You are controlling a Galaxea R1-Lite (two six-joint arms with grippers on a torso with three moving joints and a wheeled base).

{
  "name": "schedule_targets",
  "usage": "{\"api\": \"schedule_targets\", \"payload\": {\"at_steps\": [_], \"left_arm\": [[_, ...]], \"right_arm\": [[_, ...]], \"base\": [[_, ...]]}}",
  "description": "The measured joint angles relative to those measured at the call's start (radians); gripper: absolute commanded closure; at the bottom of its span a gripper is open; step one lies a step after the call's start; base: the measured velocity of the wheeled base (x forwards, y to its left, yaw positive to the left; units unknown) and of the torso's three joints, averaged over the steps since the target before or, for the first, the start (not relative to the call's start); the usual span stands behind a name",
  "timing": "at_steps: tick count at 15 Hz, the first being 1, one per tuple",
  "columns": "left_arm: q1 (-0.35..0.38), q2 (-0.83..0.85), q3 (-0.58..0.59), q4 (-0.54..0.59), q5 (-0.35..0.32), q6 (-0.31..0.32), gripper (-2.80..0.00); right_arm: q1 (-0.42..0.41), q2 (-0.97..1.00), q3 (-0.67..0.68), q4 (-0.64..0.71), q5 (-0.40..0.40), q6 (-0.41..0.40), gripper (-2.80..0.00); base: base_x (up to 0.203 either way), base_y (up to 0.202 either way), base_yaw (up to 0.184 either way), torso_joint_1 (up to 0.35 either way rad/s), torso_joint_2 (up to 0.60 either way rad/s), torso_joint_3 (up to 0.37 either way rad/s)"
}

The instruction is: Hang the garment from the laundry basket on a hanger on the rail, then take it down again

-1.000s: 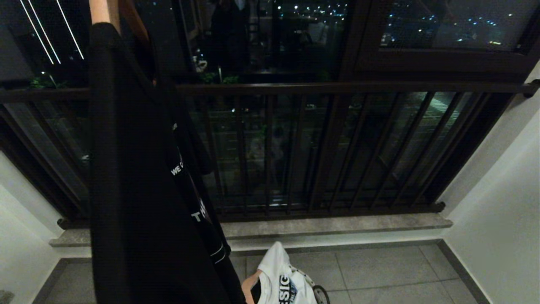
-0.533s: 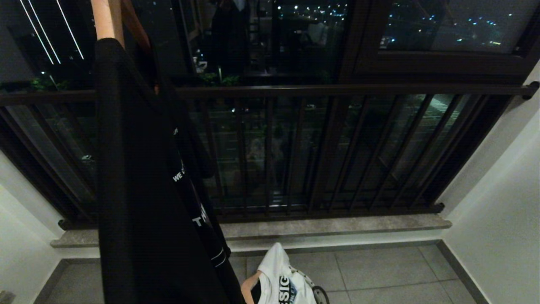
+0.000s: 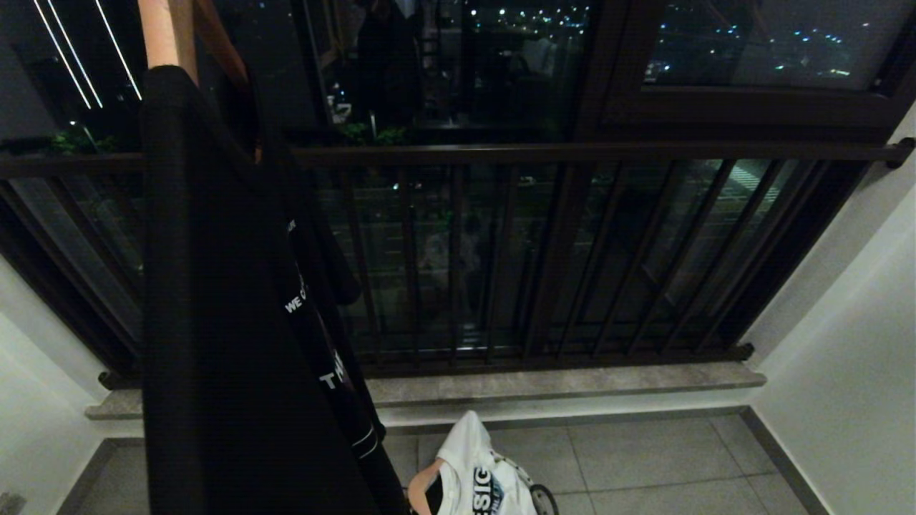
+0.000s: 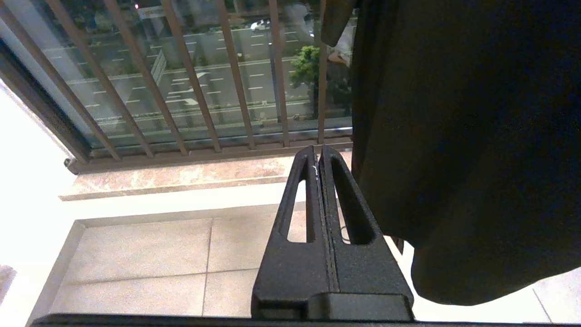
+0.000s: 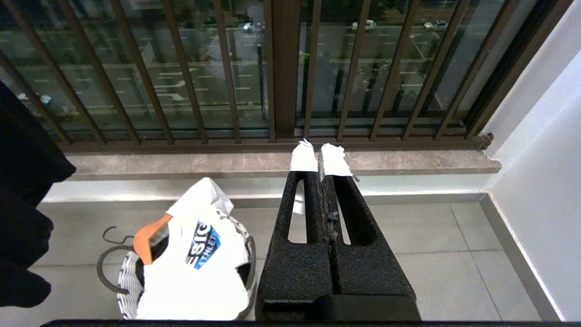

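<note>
Both grippers pinched closed, empty: left gripper (image 4: 320,152), right gripper (image 5: 320,152) (taped tips). White garment (image 3: 476,476) sits in laundry basket (image 5: 129,295), bottom centre of head view. Open the right one before descending; grab fabric, not the orange hanger (image 5: 147,238).

My left gripper (image 4: 320,152) is of matt black plastic with a grainy surface, and my right gripper (image 5: 321,156) is the same but has white tape wrapped on its tips. The black shirt (image 3: 236,322) is soft matt cloth. The floor (image 5: 431,236) is smooth grey tile, and the railing (image 3: 544,250) is dark metal.
</note>
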Motion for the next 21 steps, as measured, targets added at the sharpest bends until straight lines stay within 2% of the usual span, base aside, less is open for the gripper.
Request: {"api": "schedule_targets", "payload": {"at_steps": [21], "left_arm": [[0.0,0.0,0.0,-0.002,0.02,-0.024,0.0]], "right_arm": [[0.0,0.0,0.0,0.0,0.0,0.0,0.0]], "base": [[0.0,0.0,0.0,0.0,0.0,0.0]]}}
